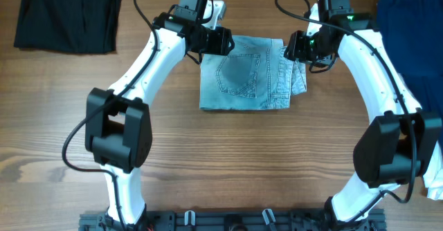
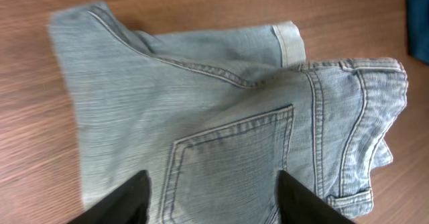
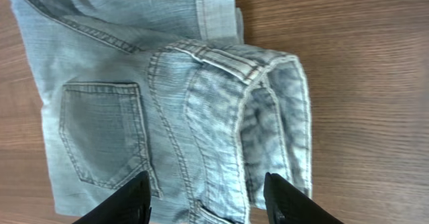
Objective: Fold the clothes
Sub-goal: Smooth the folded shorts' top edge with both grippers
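The shorts (image 1: pixel 246 75) were pale faded-blue denim, greyer on the back pocket (image 3: pixel 100 133), with light stitching and whitish worn seams at the waistband (image 3: pixel 275 110). The garment (image 1: pixel 68 16) at the far left corner was black and the cloth (image 1: pixel 415 30) along the right edge was navy. The bench (image 1: pixel 228 162) was brown wood grain, and the left arm (image 1: pixel 149 65) and right arm (image 1: pixel 377 68) were white with black joints.

Pale faded-blue denim shorts (image 1: pixel 246 75) lie folded flat, back pocket up, waistband bunched at the right.
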